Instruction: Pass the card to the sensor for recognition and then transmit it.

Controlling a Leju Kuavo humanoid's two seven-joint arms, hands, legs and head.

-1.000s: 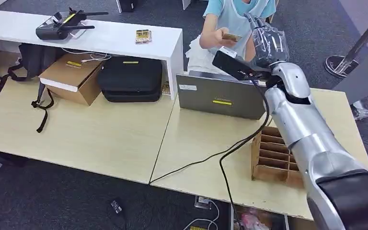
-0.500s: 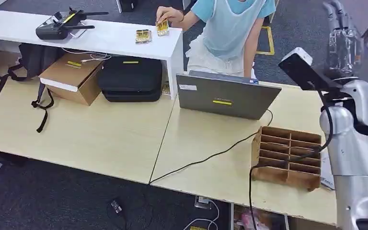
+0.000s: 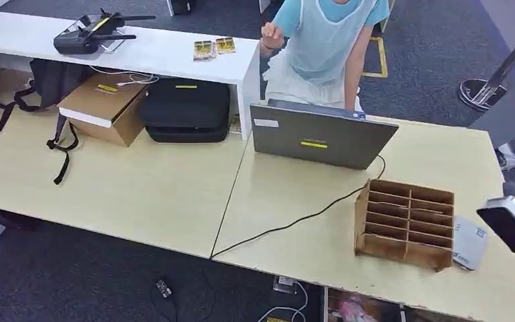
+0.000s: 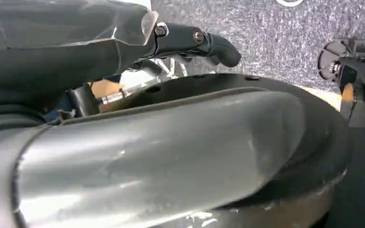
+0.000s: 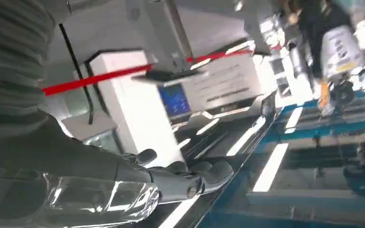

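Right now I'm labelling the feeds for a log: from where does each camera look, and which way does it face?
Head view: high on the body, looking down at the wooden desk, laptop and slotted cardboard organizer.
Left wrist view: behind the left robot hand, facing grey carpet.
Right wrist view: behind the right robot hand, facing blurred white machines.
Shared: both wrist views show that arm's own robot hand, holding nothing.

Two small gold-patterned cards lay flat side by side near the white shelf's end, while the flat grey sensor rested beside the wooden organiser
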